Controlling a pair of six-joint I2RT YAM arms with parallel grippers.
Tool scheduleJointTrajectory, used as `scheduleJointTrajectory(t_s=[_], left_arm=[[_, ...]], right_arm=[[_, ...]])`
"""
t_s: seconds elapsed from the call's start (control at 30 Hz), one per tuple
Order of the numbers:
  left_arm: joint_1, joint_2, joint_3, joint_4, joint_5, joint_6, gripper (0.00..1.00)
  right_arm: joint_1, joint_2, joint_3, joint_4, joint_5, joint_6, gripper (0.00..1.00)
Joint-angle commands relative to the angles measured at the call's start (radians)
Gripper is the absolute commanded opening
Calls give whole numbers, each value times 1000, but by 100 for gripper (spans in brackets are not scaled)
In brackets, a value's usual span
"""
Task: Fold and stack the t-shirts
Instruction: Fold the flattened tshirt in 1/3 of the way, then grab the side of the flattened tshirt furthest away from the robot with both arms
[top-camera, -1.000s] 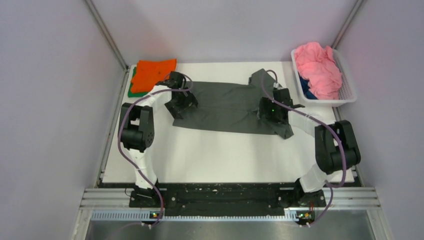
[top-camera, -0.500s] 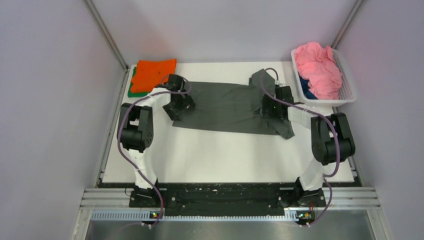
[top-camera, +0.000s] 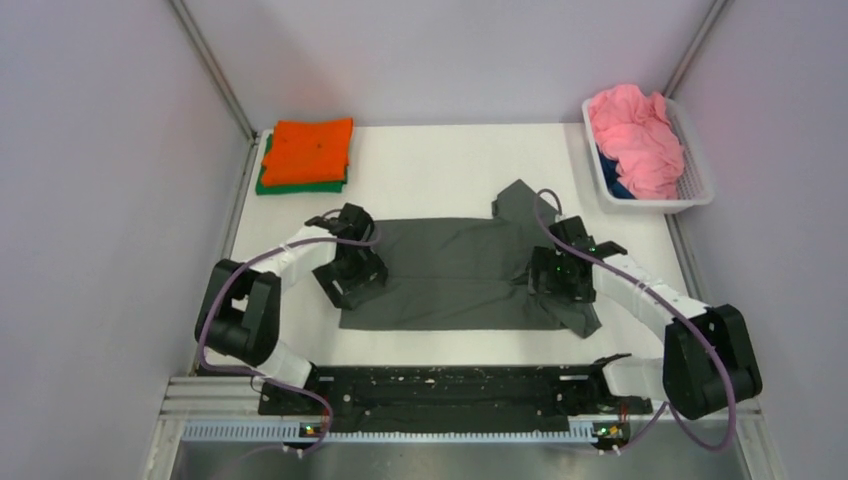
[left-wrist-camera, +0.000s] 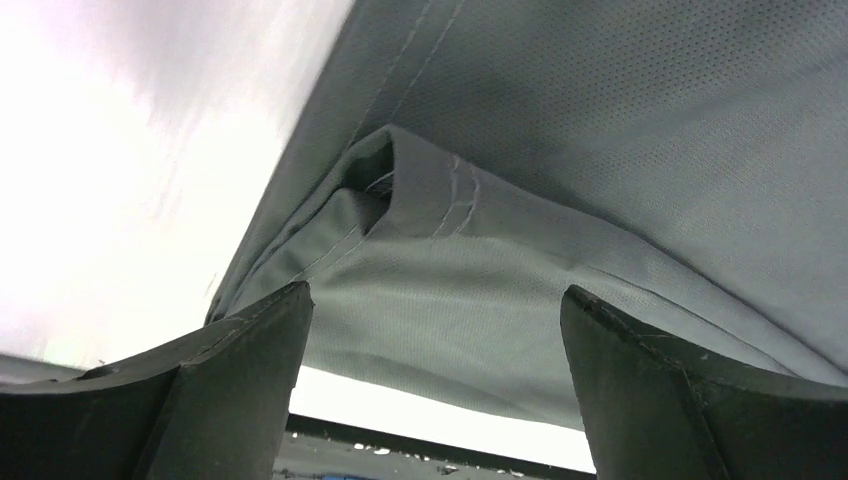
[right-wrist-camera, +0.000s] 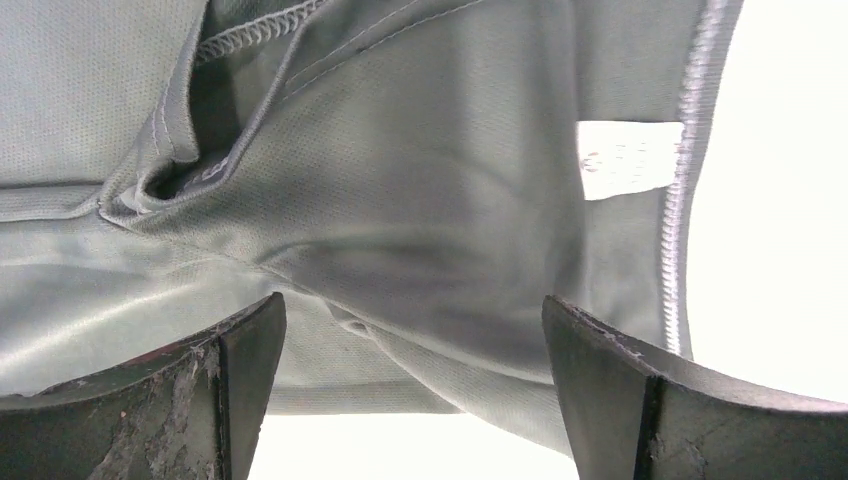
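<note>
A dark grey t-shirt (top-camera: 450, 270) lies spread sideways on the white table (top-camera: 440, 170), one sleeve pointing to the far side. My left gripper (top-camera: 350, 285) stands open, low over the shirt's left end. In the left wrist view the grey cloth (left-wrist-camera: 600, 150) fills the space ahead of the left gripper (left-wrist-camera: 435, 330). My right gripper (top-camera: 555, 280) stands open over the right end. In the right wrist view the right gripper (right-wrist-camera: 415, 340) faces folds of the shirt (right-wrist-camera: 400, 220) and its white label (right-wrist-camera: 628, 158). Nothing is pinched between either pair of fingers.
A folded orange t-shirt (top-camera: 312, 150) rests on a green one (top-camera: 300, 186) at the far left corner. A white basket (top-camera: 700, 170) at the far right holds a pink t-shirt (top-camera: 635, 135) over a blue one (top-camera: 612, 182). Grey walls close in both sides.
Both arms have drawn back toward the near edge, and the grey t-shirt has shifted nearer with them. The orange stack now lies clear of the left arm.
</note>
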Motion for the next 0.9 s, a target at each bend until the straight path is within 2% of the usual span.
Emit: scheduleJointTrajectory(t_s=[0.0,0.2,0.4,0.5,0.63,0.87], left_arm=[[1,-77,109,-121,-107,-46,99],[16,-21,328,-89,-205,46,99],[100,211,545,-49,-303,102,97],[135,346,652,-63,-330,130,90],[153,470,760,-114,-332,140,81],[164,571,793,-128,-306,96,62]], right_arm=[[0,-76,79,-25,115,-30,98],[-2,-16,248,127,127,-127,99],[-68,152,383,270,65,-116,99],[-120,260,481,319,6,-108,99],[-130,387,610,350,-5,-157,99],[-132,599,816,348,-8,-219,98]])
